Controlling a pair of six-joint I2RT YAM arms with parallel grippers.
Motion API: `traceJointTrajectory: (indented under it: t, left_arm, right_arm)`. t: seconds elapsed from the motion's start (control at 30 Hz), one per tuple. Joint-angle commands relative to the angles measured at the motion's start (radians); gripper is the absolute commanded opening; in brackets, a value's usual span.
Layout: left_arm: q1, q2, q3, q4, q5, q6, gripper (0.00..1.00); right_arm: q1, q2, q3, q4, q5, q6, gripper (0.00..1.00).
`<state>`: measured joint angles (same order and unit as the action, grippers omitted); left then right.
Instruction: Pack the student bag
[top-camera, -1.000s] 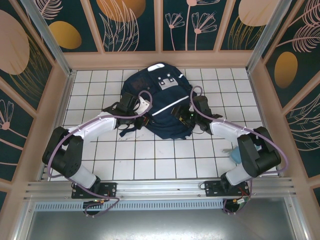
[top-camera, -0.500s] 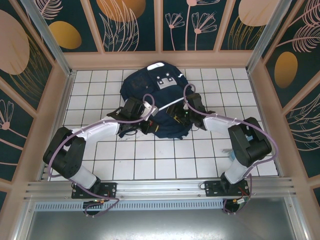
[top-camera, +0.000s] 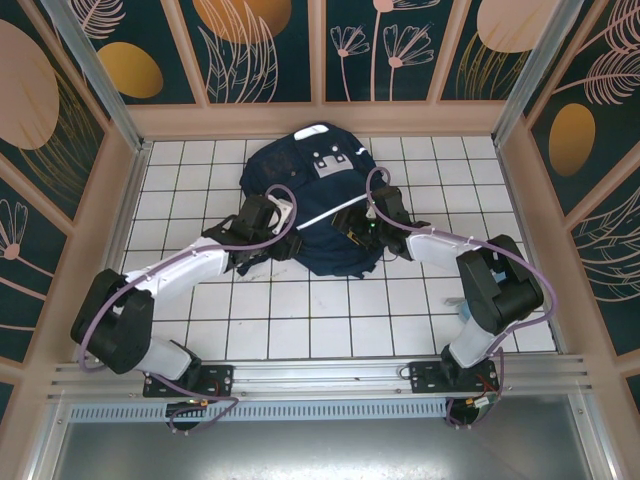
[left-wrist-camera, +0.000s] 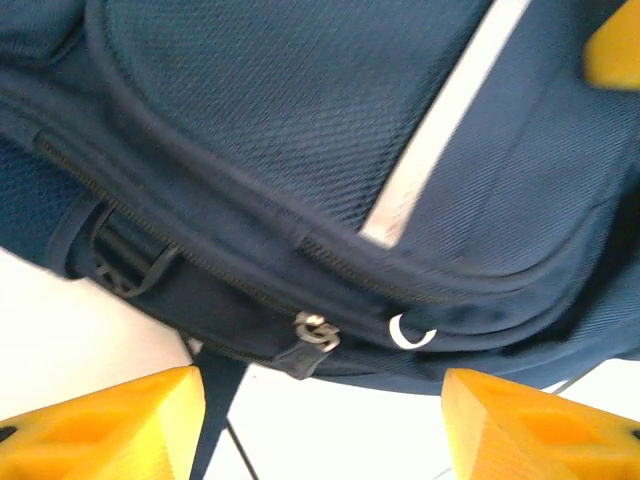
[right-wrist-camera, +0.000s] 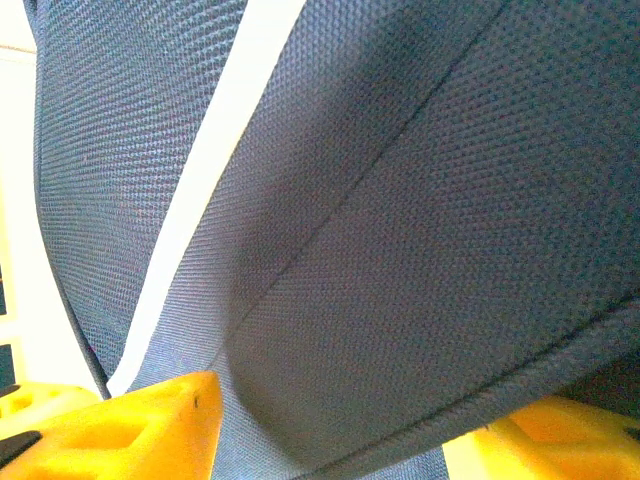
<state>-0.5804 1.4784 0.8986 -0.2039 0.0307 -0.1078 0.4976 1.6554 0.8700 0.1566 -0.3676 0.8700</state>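
- Hovering at the near-left edge of the student bag (top-camera: 318, 195), the left gripper (left-wrist-camera: 320, 390) has its jaws spread with nothing between them. The zip pull (left-wrist-camera: 314, 333) and a small ring (left-wrist-camera: 411, 331) sit just ahead, so this reads as lining up on the zip.
- Bag lies flat on the tiled table (top-camera: 300, 320), far centre, between both arms.
- Right gripper (right-wrist-camera: 340, 425) presses into the bag's right side by a white stripe (right-wrist-camera: 190, 250), probably to steady it. Fingers stand apart with fabric bulging between them; cannot tell whether they pinch it.
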Motion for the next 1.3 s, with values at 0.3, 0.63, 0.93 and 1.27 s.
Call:
traceJointTrajectory:
  t: [0.3, 0.63, 0.93, 1.27]
  left_arm:
    - [0.013, 0.146, 0.015, 0.042, -0.059, 0.095, 0.52]
    - [0.016, 0.144, 0.032, 0.066, -0.035, 0.115, 0.42]
    - [0.016, 0.075, 0.012, 0.035, 0.043, 0.141, 0.1]
    - [0.016, 0.009, -0.021, 0.013, 0.176, 0.093, 0.0]
  right_arm:
    - [0.0, -0.03, 0.038, -0.005, 0.022, -0.027, 0.59]
    - [-0.001, -0.027, 0.036, -0.008, 0.022, -0.025, 0.59]
    - [0.0, -0.026, 0.035, -0.011, 0.025, -0.025, 0.59]
    - [-0.001, 0.004, 0.069, -0.008, 0.036, -0.034, 0.59]
